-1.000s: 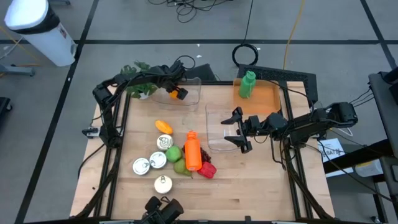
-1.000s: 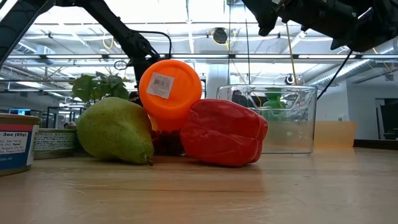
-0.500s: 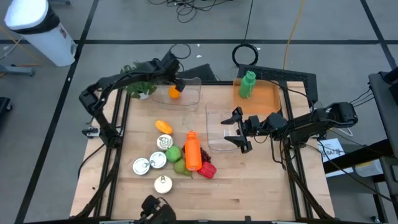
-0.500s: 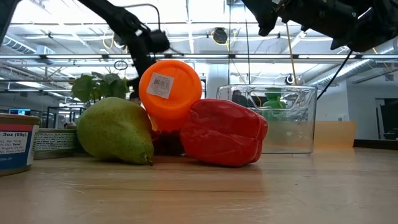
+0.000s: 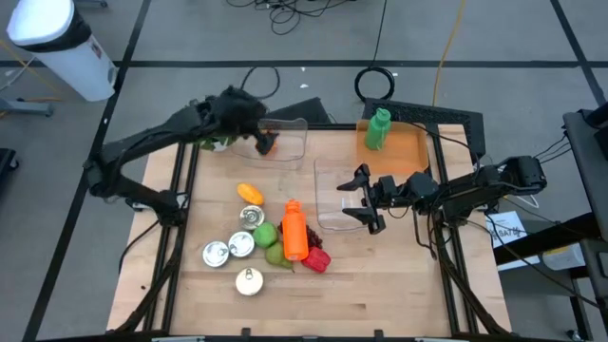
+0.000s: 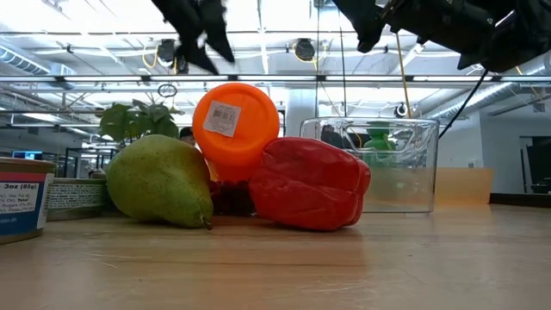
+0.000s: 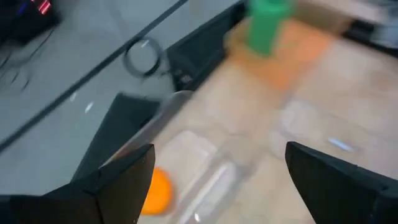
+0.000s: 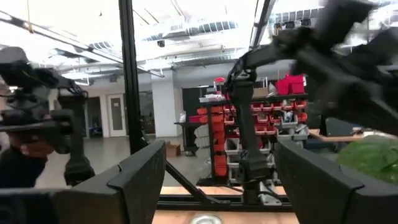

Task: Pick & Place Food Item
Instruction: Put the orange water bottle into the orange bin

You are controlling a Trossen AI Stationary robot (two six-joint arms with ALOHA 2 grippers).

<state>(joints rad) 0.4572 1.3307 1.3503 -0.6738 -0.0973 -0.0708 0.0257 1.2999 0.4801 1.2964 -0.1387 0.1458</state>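
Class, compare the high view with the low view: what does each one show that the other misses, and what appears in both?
Only the high view shows the small orange fruit lying in the clear container at the table's far edge, with the left gripper open over it, plus the upright cans seen from above.

Only the low view shows the sticker on the orange bottle and the room's ceiling lights.

Both show the green pear, the red pepper, the nearer clear container and the right gripper above it.
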